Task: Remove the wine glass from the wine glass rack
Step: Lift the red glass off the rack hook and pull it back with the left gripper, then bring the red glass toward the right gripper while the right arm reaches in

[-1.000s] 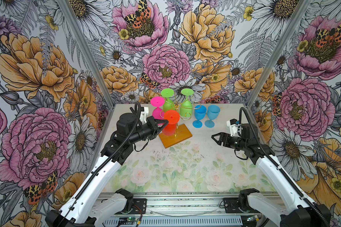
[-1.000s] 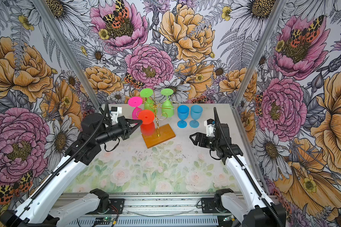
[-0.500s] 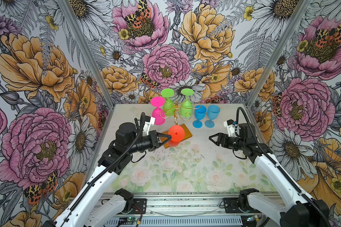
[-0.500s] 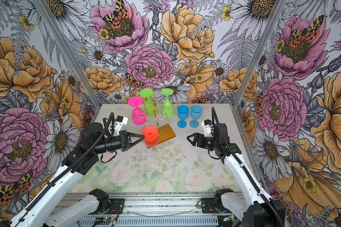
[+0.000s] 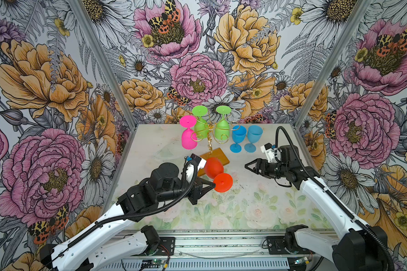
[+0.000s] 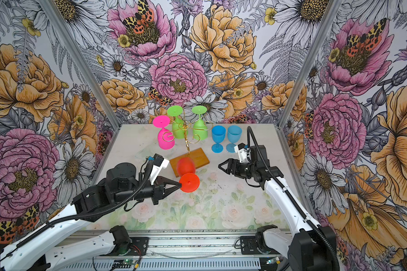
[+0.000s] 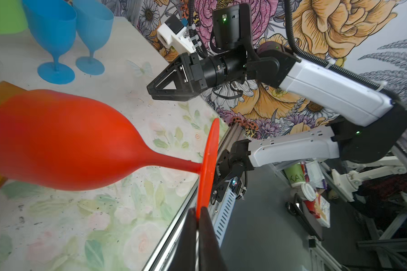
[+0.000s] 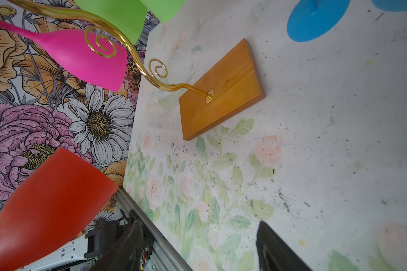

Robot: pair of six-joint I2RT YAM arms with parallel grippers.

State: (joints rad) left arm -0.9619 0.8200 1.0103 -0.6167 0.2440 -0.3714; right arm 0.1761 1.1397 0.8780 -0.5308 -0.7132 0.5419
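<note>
Your left pincer [image 5: 213,185] was clamped on the foot rim of the red wine glass [image 5: 213,167]. The glass hung clear of the wine glass rack [image 5: 208,132], its long axis running from the pincer back toward the rack's base. Your right pincer [image 5: 246,166] stood apart and empty, near the bowl, and bare worktop [image 5: 256,201] lay open in front.

Blue glasses [image 5: 239,137]: standing upright, just beside each other, toward the back right.
Surface [image 5: 244,206]: lying flat, showing a pale flower print and dark specks.
Walls [image 5: 45,82]: closing in three sides, showing large pink and orange flowers.
</note>
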